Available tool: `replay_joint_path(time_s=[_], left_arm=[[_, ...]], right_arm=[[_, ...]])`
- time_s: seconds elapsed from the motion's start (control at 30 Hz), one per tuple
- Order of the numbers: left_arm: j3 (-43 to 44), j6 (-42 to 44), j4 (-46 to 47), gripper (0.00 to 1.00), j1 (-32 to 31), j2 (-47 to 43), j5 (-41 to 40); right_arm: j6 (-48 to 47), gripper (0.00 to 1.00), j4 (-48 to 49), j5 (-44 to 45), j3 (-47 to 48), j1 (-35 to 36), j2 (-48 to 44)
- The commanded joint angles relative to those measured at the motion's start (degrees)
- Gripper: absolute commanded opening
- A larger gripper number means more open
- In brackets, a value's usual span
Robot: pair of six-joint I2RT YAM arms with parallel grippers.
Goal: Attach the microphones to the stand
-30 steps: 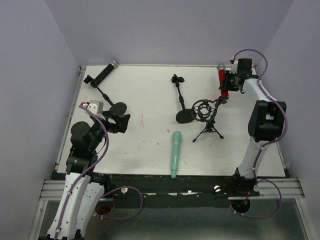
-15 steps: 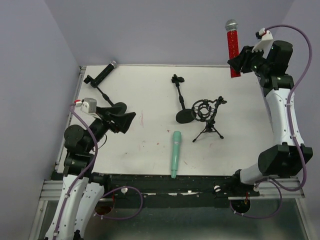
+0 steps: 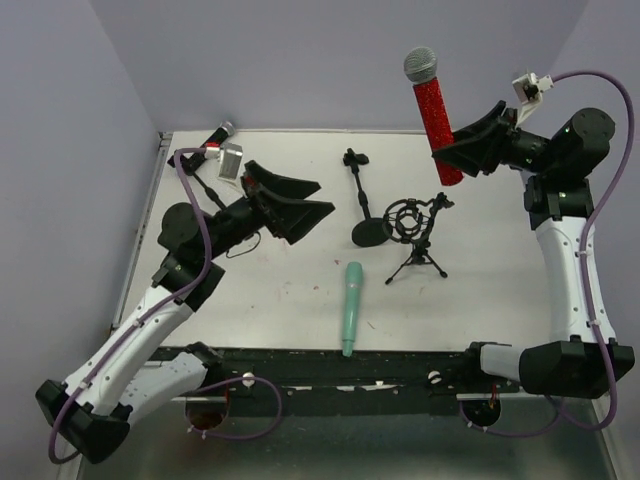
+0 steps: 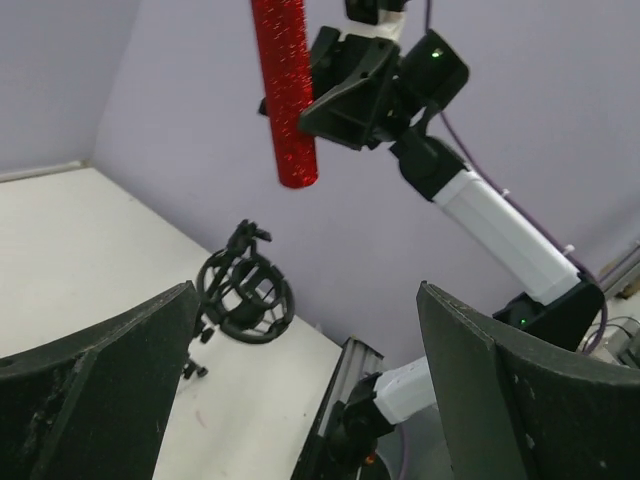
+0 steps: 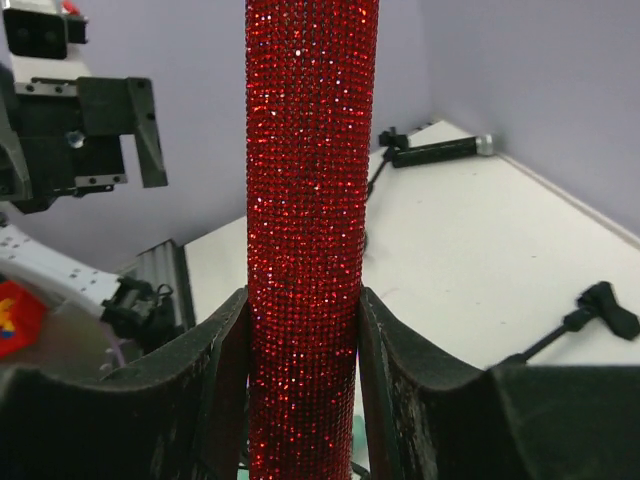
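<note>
High above the tabletop, at its right side, the right claw clamps the red microphone, mesh head uppermost; the left claw gapes wide, holding nothing.

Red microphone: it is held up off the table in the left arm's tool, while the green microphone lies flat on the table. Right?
Wrong arm. The top external view shows the red microphone held up in the right tool; the left tool is open and empty. The green microphone does lie flat on the table.
</note>
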Motion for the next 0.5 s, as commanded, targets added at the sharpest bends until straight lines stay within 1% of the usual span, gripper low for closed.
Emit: replay_joint_path(time_s=[0.0, 0.07, 0.2, 0.3, 0.47], left_arm=[[8.37, 6.32, 6.37, 0.98, -8.46, 7.23, -7.67], [11.8, 9.48, 6.89, 0.98, -11.53, 10.93, -11.01], [15.68, 18.79, 12.16, 0.98, -19.09, 17.95, -21.98], [20.86, 17.68, 10.42, 0.98, -20.77, 23.32, -26.31], [27.19, 14.51, 11.46, 0.97, -21.92, 30.0, -26.05]], right_arm=[[18.01, 0.11, 21.18, -10.0, -4.23, 1.01, -0.64], [18.72, 0.11, 22.24, -10.09, -5.2, 2.15, -0.64], [20.65, 0.11, 25.75, -10.79, -7.13, 3.91, -1.25], [21.36, 0.11, 27.08, -11.32, -8.1, 4.7, -1.35], [21.45, 0.11, 28.13, -12.37, -8.8, 5.67, -1.43]])
